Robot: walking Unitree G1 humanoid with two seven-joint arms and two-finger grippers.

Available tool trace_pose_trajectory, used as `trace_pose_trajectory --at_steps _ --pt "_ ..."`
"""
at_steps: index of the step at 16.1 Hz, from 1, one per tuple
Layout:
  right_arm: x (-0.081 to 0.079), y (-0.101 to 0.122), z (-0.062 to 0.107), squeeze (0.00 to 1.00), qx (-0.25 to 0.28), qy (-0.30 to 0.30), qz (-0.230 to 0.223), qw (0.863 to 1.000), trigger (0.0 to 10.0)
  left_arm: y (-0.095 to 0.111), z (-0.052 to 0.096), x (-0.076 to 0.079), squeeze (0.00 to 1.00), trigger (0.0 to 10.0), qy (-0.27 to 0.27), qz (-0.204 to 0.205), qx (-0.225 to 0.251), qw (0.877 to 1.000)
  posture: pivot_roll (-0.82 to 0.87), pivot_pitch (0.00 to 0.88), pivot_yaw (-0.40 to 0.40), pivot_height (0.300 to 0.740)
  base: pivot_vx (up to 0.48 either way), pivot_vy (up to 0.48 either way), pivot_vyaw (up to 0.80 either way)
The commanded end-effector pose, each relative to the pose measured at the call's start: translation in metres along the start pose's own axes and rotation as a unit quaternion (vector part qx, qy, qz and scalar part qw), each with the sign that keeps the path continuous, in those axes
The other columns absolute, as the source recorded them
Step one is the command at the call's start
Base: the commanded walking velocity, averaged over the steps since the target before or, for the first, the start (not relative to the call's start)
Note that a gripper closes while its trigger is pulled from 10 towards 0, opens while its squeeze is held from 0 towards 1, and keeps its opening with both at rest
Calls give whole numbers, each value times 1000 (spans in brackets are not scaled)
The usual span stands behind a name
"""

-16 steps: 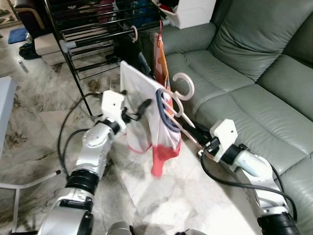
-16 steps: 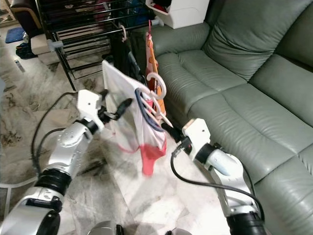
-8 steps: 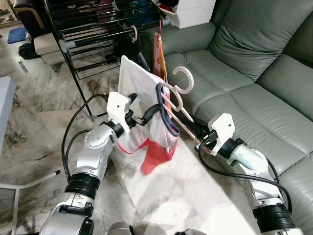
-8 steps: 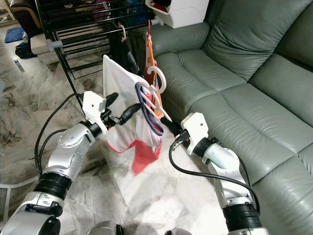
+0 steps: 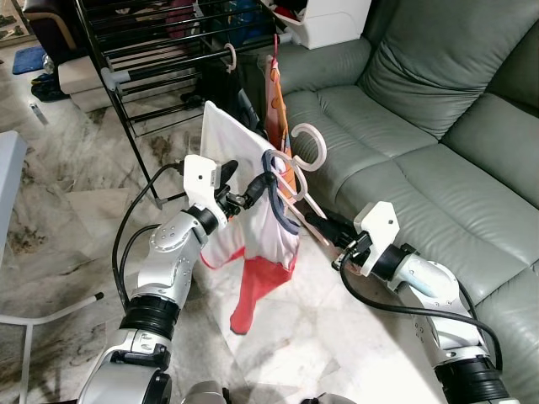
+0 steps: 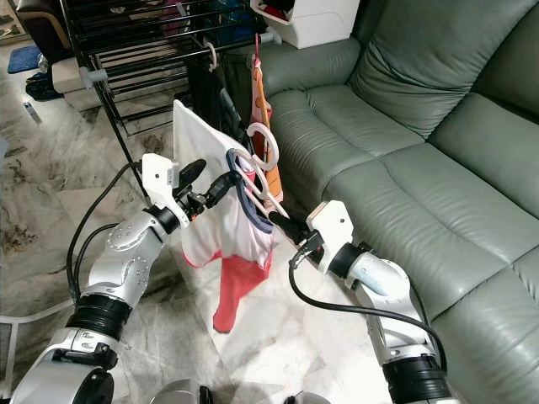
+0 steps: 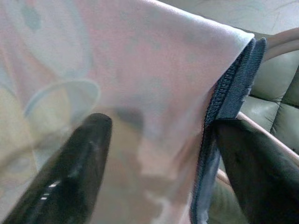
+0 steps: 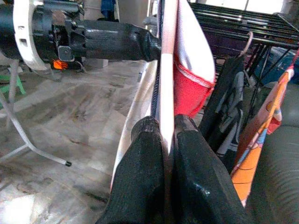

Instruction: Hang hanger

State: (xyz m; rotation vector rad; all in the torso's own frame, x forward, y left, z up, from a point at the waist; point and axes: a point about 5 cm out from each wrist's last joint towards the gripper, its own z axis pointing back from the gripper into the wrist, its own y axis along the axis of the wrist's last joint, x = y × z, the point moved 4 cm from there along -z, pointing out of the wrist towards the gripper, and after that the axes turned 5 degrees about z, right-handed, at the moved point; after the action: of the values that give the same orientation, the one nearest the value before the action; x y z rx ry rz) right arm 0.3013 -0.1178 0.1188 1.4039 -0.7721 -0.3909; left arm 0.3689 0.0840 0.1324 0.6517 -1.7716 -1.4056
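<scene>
Between right gripper [image 8: 161,140] jaws, pink hanger [image 8: 167,70]; shirt [image 7: 117,84] across left gripper's [image 5: 244,192]

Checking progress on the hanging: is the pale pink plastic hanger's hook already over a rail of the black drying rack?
No, the pale pink plastic hanger is in the air short of the black drying rack, clamped by the right gripper.

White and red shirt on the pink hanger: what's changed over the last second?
The left gripper moved in from the white and red shirt's side to its dark blue collar, both fingers on the near side of the fabric. The shirt's red hem now hangs lower. The right gripper stayed clamped on the pink plastic hanger, short of the black drying rack.
</scene>
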Motion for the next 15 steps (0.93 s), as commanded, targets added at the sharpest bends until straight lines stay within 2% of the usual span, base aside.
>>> trace_pose_trajectory --at_steps 1,2,5,9,15 --pt "-7 13 -5 0 26 27 -3 999 10000 12 -5 -1 0 627 -2 -11 12 1000 -97 0 8 740 0 0 0" --pt "-10 14 -4 0 26 36 -8 999 10000 12 -5 -2 0 0 -2 -12 12 1000 -97 0 9 740 0 0 0" --pt "-17 12 0 0 19 62 -25 998 10000 14 -3 -7 0 0 5 -21 13 1000 -94 0 8 740 0 0 0" --pt "-14 13 5 0 11 71 -36 997 10000 14 0 -11 0 0 8 -40 9 999 -93 0 9 740 0 0 0" --pt "0 11 6 0 -1 47 -20 999 10000 14 6 -16 0 0 7 -86 1 996 -88 0 6 740 0 0 0"
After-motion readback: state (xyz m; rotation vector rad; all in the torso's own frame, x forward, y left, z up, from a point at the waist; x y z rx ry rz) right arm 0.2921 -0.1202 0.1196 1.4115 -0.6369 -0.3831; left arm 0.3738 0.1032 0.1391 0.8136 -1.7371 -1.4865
